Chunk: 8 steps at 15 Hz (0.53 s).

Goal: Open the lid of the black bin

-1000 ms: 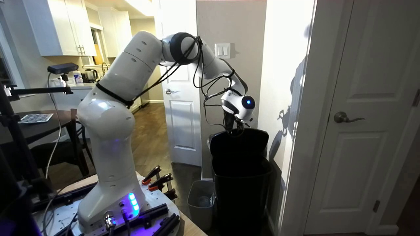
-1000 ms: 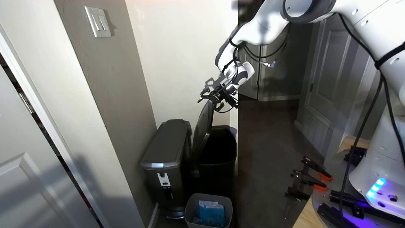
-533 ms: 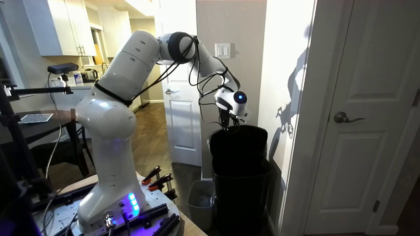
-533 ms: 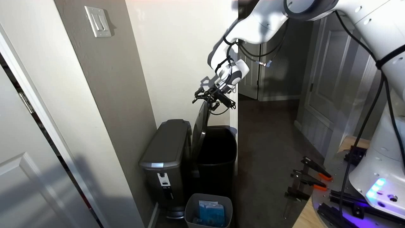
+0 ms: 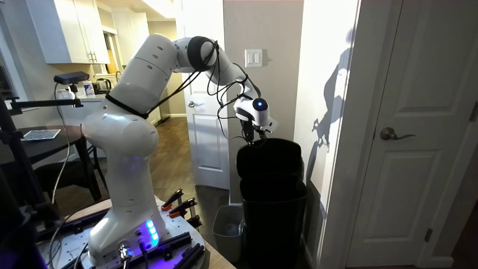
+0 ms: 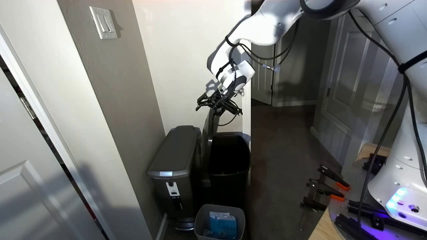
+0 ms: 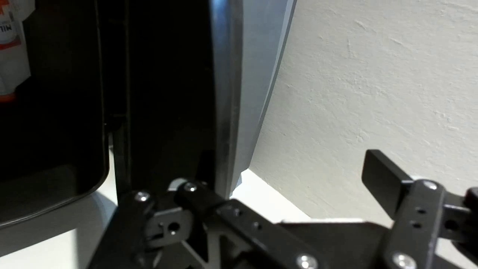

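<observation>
The black bin [image 5: 274,228] stands near the wall and also shows in an exterior view [image 6: 230,190]. Its lid [image 5: 269,158] is raised, standing steeply at the back of the opening; side-on it looks nearly upright [image 6: 206,133]. In the wrist view the lid's dark inner face [image 7: 168,93] is left of centre, beside the bin's rim [image 7: 104,157]. My gripper [image 7: 280,186] is open, fingers wide apart, at the lid's upper edge [image 5: 255,141] [image 6: 218,105]. One finger overlaps the lid's inner face, the other is beyond its outer side. Contact cannot be made out.
A dark grey step bin [image 6: 175,153] stands right behind the lid. A small grey wastebasket [image 6: 238,218] [image 5: 228,239] is beside the black bin. A pale wall [image 7: 373,93] is close to the gripper. White-and-red packaging [image 7: 13,56] lies in the bin.
My gripper has moved left in both exterior views. The lid has swung further back with it, from leaning over the bin to nearly upright. The gripper has stayed at the lid's upper edge.
</observation>
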Each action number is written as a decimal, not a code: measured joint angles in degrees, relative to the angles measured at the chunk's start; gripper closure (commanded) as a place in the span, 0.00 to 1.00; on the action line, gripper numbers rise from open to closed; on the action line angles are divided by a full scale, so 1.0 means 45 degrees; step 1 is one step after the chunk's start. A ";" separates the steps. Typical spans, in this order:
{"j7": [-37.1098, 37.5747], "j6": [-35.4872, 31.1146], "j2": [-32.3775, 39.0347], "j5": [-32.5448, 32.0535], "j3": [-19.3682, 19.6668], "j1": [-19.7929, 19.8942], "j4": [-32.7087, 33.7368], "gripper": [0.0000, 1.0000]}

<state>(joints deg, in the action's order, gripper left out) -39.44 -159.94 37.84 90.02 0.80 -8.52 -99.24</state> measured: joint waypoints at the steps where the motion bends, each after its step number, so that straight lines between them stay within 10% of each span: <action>1: -0.0138 -0.0194 -0.0014 0.0018 -0.0021 -0.0111 0.0000 0.00; 8: -0.0287 -0.1428 -0.0415 0.0039 -0.0506 -0.1317 0.0001 0.00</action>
<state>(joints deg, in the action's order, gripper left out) -40.73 -166.36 35.98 90.20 -1.48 -14.45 -99.24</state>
